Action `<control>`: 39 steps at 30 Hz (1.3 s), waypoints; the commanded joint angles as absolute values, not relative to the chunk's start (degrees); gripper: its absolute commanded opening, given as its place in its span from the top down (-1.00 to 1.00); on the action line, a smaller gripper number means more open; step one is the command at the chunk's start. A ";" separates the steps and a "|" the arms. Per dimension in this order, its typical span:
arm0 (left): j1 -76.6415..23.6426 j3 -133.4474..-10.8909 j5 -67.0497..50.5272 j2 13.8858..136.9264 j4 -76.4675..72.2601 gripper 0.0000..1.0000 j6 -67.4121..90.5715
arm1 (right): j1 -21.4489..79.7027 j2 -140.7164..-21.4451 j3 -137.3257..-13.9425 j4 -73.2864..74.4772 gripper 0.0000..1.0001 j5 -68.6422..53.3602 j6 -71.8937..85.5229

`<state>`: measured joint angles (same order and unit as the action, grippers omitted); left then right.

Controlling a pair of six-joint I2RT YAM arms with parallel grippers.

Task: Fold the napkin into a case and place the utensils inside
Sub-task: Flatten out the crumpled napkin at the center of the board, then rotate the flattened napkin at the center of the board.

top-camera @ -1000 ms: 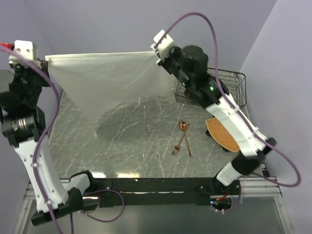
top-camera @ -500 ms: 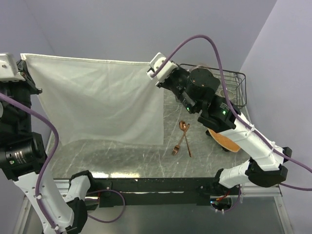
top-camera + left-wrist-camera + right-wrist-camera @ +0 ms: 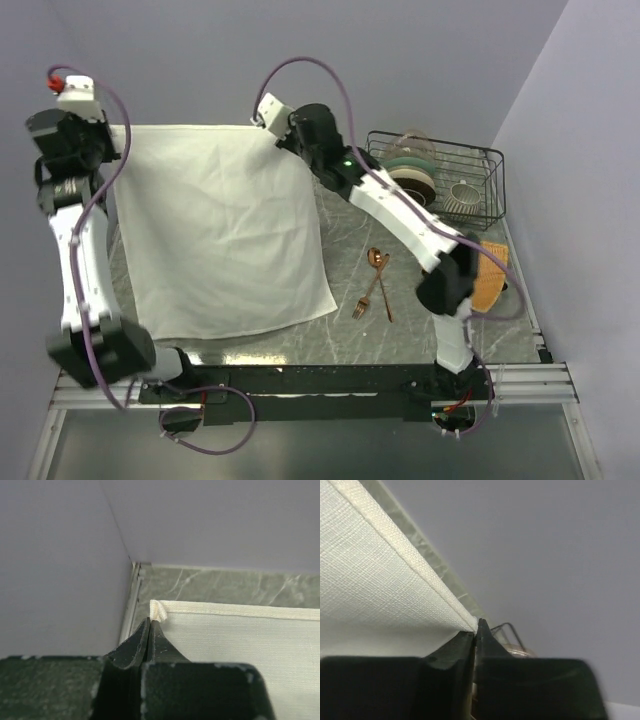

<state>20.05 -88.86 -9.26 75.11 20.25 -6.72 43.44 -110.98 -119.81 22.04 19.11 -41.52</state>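
The cream-white napkin (image 3: 220,230) is spread open as one sheet over the left half of the table, with its near edge on the marble; no case is in view. My left gripper (image 3: 112,138) is shut on its far-left corner (image 3: 159,611). My right gripper (image 3: 283,138) is shut on its far-right corner (image 3: 470,622). The far edge runs taut between the two grippers. The utensils lie crossed on the bare marble to the right of the cloth: the copper spoon (image 3: 376,258) and the fork (image 3: 361,306).
A black wire dish rack (image 3: 440,180) holding bowls stands at the back right. An orange woven mat (image 3: 490,285) lies at the right edge, partly hidden by my right arm. Purple walls close in the back and both sides.
Both arms swung the napkin away from the camera toward the back wall and lowered it. It hung upright in the air before and now drapes onto the table.
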 commanded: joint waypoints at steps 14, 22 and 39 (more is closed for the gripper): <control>19.51 -108.21 -16.94 108.03 30.22 -0.41 -9.30 | 36.21 -123.75 -126.92 36.36 -0.98 10.92 -32.70; 19.60 -85.10 -23.46 92.91 49.02 -0.41 -18.54 | 36.12 -123.57 -125.24 54.66 -0.80 -9.30 -27.17; 19.51 -55.99 -15.82 82.61 51.16 -0.23 -23.29 | 36.21 -129.02 -118.49 59.24 -0.10 -22.85 -20.48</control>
<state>19.62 -56.88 -18.59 84.64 52.73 -21.34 36.12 -130.74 -122.04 59.22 -18.83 -23.53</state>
